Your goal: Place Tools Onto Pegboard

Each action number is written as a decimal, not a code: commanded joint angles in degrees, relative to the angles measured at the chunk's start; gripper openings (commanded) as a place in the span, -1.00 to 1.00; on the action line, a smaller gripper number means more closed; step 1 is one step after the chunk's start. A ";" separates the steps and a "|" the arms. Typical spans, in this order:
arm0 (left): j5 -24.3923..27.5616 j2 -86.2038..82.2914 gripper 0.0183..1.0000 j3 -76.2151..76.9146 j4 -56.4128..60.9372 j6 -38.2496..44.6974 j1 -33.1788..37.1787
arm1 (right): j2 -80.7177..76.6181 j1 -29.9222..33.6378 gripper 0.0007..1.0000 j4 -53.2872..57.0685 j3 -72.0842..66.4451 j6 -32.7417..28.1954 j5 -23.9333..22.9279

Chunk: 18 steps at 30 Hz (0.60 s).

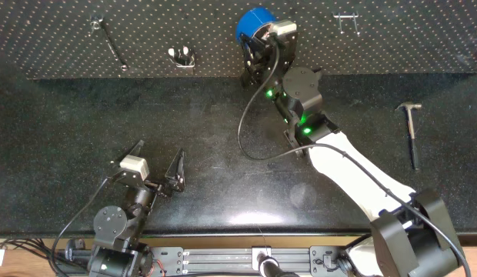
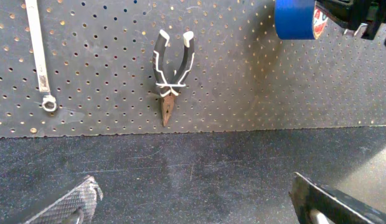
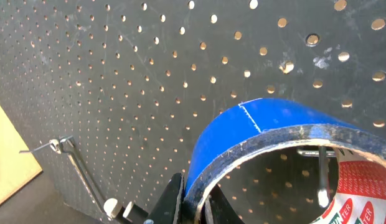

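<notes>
Pegboard (image 3: 118, 74) hook (image 3: 320, 173) seemingly sits inside the blue tape roll (image 3: 261, 124).

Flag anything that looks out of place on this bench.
Only the hammer: it lies flat on the table at the right, while the wrench and pliers hang on the pegboard. Nothing looks spilled or damaged.
</notes>
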State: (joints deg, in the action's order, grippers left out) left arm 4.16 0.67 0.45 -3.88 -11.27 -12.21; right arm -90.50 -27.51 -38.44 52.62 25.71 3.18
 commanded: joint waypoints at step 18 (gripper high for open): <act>0.83 -0.46 0.99 -0.13 -0.28 -0.50 -0.20 | 5.95 1.33 -0.48 17.88 4.15 7.08 15.02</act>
State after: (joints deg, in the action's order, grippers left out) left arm 4.14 0.67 0.45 -3.90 -11.27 -12.21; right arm -87.68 -26.44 -21.61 56.21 31.62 12.91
